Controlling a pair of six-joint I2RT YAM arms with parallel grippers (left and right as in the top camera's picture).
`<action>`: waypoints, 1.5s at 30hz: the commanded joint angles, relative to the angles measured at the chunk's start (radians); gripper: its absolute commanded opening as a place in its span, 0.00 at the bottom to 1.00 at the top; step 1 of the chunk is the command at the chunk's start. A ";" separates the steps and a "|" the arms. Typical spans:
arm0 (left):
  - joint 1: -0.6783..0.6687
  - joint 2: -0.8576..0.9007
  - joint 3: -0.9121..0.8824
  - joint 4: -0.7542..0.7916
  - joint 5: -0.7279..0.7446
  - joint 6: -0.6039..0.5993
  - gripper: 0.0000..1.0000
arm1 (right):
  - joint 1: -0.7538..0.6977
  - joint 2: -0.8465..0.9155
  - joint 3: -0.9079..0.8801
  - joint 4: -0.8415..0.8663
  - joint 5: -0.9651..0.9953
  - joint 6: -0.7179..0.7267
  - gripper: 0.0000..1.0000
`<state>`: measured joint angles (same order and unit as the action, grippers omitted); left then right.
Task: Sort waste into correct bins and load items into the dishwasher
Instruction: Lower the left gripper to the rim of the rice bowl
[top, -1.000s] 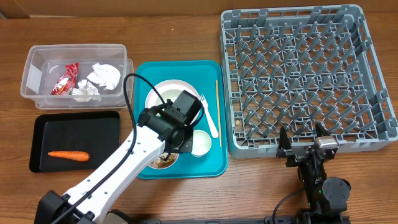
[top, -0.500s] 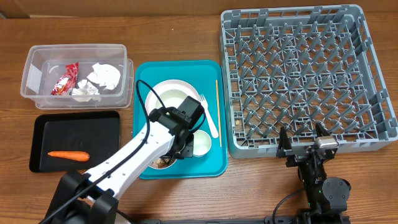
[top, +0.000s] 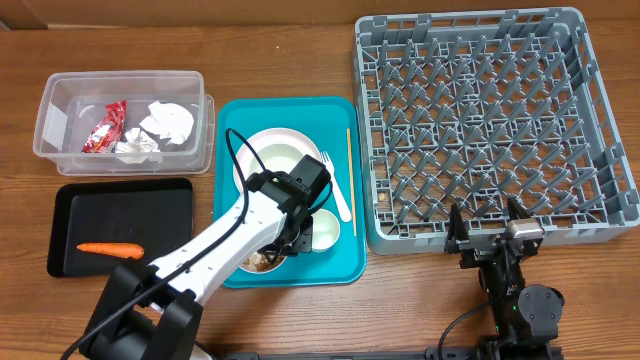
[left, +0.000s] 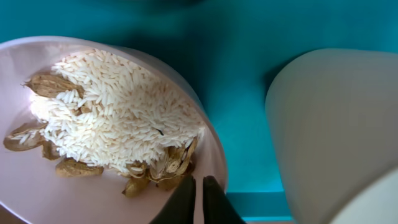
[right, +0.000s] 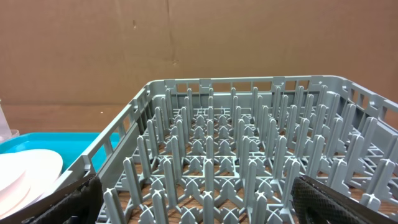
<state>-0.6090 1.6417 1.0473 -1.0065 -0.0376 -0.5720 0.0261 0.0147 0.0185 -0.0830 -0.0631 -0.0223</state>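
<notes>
Left wrist view: left gripper (left: 198, 199) is shut just inside the rice bowl's (left: 56, 202) rim at the teal tray's (left: 249, 31) near edge; right gripper (top: 486, 224) gapes wide.

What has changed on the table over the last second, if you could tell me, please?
The left arm came down over the teal tray, bringing the shut left gripper to the rim of the rice bowl; a grip cannot be confirmed. The right gripper stayed open by the rack; carrot, wrapper and napkins did not move.
</notes>
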 joint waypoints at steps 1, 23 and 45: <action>-0.007 0.015 -0.007 0.004 0.005 -0.008 0.04 | 0.000 -0.011 -0.011 0.005 0.002 -0.001 1.00; -0.006 -0.018 0.020 -0.027 -0.028 0.004 0.04 | 0.000 -0.011 -0.011 0.005 0.002 -0.001 1.00; -0.006 -0.024 0.080 -0.067 -0.014 0.053 0.04 | 0.000 -0.011 -0.011 0.005 0.002 -0.001 1.00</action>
<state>-0.6090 1.6421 1.0924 -1.0691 -0.0563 -0.5468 0.0261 0.0147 0.0185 -0.0822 -0.0631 -0.0223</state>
